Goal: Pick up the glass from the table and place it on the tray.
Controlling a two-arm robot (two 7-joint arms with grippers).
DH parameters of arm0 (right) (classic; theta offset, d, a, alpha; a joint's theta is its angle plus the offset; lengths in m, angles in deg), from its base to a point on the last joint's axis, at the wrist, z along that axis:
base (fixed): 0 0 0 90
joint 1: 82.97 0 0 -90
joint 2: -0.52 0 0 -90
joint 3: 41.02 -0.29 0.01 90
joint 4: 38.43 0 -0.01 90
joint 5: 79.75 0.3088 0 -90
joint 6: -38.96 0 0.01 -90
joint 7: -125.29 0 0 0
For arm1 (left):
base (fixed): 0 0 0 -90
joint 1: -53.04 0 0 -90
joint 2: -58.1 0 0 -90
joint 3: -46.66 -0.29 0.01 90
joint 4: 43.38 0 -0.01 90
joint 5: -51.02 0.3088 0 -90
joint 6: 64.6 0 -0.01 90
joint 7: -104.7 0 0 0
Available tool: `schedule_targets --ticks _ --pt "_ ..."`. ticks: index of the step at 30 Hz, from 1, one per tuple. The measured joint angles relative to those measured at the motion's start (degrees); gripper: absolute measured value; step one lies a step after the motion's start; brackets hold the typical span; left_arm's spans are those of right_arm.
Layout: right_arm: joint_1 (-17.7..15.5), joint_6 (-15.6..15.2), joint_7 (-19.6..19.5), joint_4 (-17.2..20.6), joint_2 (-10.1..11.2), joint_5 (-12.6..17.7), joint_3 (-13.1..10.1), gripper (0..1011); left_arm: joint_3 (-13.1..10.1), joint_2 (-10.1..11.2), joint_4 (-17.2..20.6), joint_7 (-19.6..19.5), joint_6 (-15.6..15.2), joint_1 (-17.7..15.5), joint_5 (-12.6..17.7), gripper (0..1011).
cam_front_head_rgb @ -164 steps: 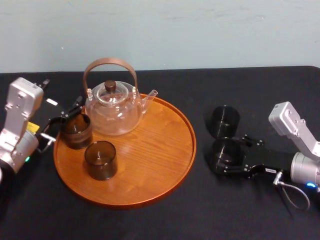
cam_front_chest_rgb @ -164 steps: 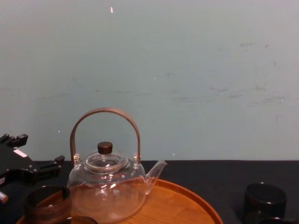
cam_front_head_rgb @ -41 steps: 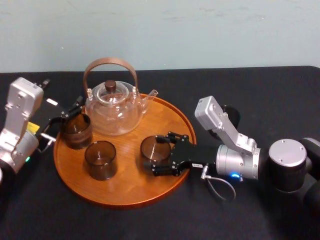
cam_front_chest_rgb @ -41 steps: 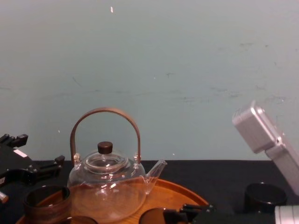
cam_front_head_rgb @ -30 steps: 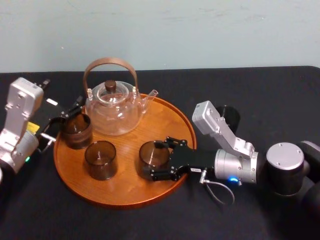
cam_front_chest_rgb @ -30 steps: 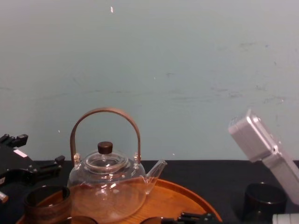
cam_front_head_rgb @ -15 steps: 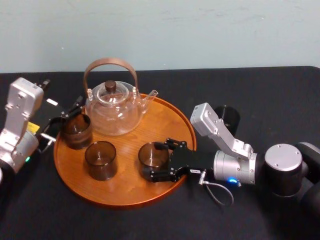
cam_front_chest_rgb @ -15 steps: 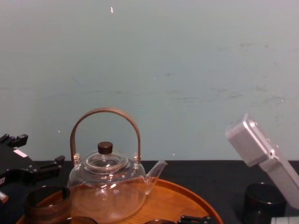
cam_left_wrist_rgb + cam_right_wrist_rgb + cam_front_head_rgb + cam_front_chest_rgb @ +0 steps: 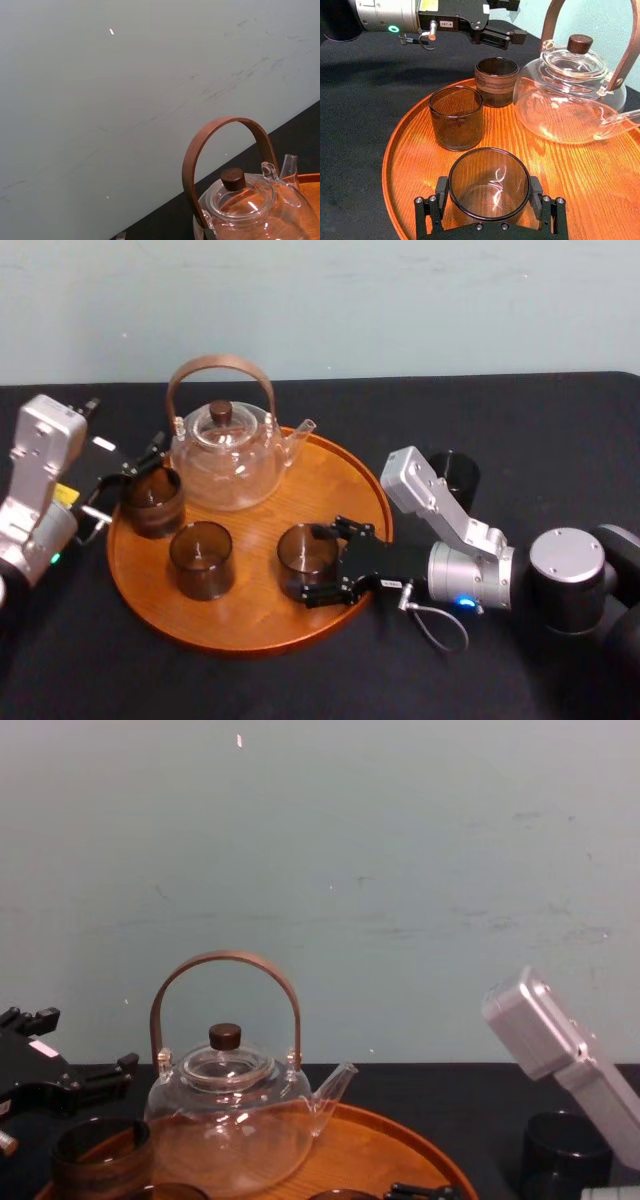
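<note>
Nearest, on the near right part of the tray (image 9: 335,490), stood the glass (image 9: 305,552), brown-tinted, clear and upright, its base on the wood inside the low rim. The right gripper (image 9: 488,192) reached in over the tray's right rim and had the glass within its fork. Whether its jaws were pressing the glass or only standing beside it, I could not tell. The grey right arm ran back from there across the black table (image 9: 520,410) to the right of the tray.

A second glass (image 9: 201,558) of the same kind stood upright on the tray's near left part, apart from the first. Farther back, at the tray's left rim, stood a darker banded cup (image 9: 152,502), near the second glass but not touching it. The left gripper (image 9: 132,477) hung at that same left rim, just above and behind the cup, with its jaws spread wide and nothing between them.

On the far part of the tray sat a clear teapot (image 9: 225,465) with a dark lid knob and a brown arched handle, its spout pointing toward the tray's right side.

Off the tray, to its right, a dark tumbler (image 9: 565,1152) stood on the table, partly hidden by the right arm. Beyond the tray's far rim rose a pale blue-green wall (image 9: 400,870).
</note>
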Motion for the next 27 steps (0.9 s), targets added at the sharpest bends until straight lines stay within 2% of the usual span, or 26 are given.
schedule_targets --ticks 17,27 --pt "-0.01 0.26 0.49 0.18 0.21 0.45 -0.3 1004 0.0 0.0 0.0 0.0 0.0 0.0 0.0 1001" --pt "-1.39 0.47 1.81 2.7 2.79 1.98 -1.22 1004 0.0 0.0 0.0 0.0 0.0 0.0 0.0 1001"
